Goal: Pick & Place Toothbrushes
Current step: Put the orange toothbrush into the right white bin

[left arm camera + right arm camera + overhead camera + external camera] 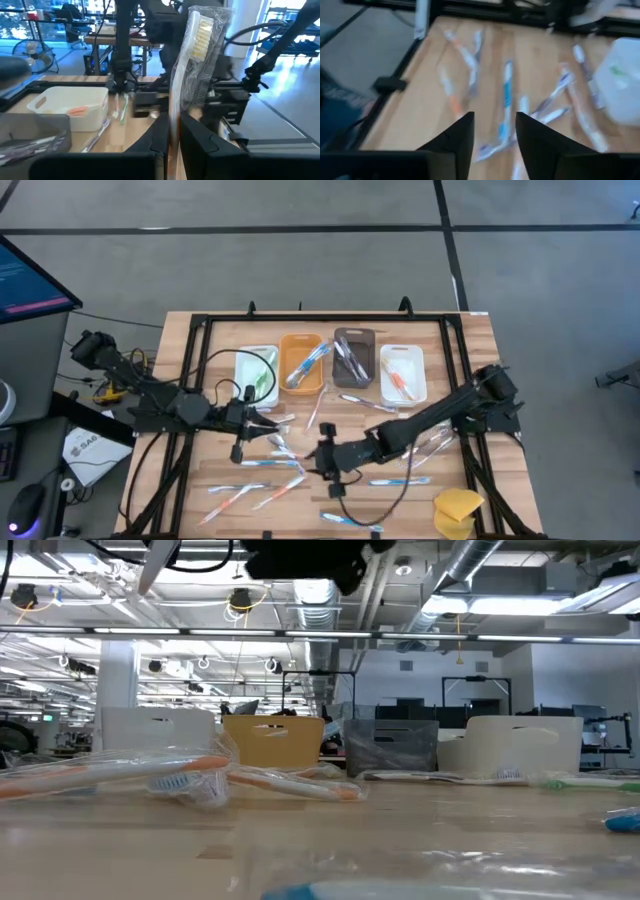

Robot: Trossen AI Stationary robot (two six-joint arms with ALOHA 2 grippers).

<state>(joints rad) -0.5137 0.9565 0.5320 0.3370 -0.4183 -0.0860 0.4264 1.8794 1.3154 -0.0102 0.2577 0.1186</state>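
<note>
Sorting is partly done: the four bins (339, 360) along the upper middle of the high view each hold a few toothbrushes (306, 366), while many more lie loose (262, 497) across the lower centre. The left gripper (171, 134) is clamped on a wrapped brush (192, 55), left of centre. The right gripper (493, 131) hangs apart-fingered and empty over the loose ones, its next pick not yet made.
</note>
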